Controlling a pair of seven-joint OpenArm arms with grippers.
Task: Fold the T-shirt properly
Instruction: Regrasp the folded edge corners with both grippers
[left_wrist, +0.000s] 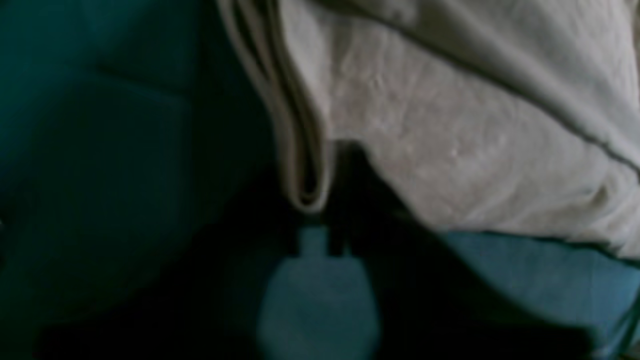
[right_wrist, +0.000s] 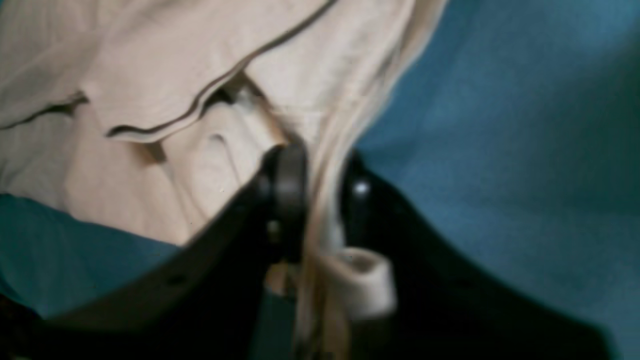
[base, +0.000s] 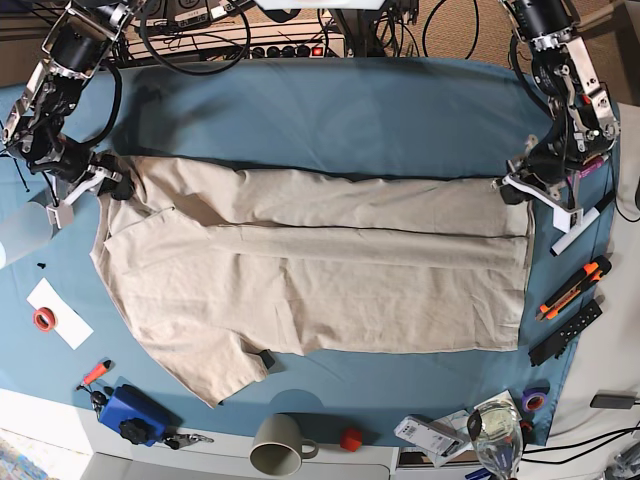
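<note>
The beige T-shirt (base: 320, 290) lies sideways on the blue table cloth (base: 330, 110), its far long edge folded over toward the middle. In the base view my right gripper (base: 108, 187) is at the shirt's left end by the shoulder. My left gripper (base: 512, 190) is at the right end by the hem corner. In the right wrist view the gripper (right_wrist: 322, 200) is shut on a bunched strip of the T-shirt (right_wrist: 150, 75). In the left wrist view the dark, blurred gripper (left_wrist: 322, 215) pinches a folded edge of the T-shirt (left_wrist: 450, 150).
A mug (base: 280, 440), a small red object (base: 348, 438) and a blue box (base: 135, 412) sit along the front edge. An orange cutter (base: 572, 288) and a black bar (base: 565, 332) lie at the right. A red tape roll (base: 43, 319) and a plastic bottle (base: 20, 232) are at the left.
</note>
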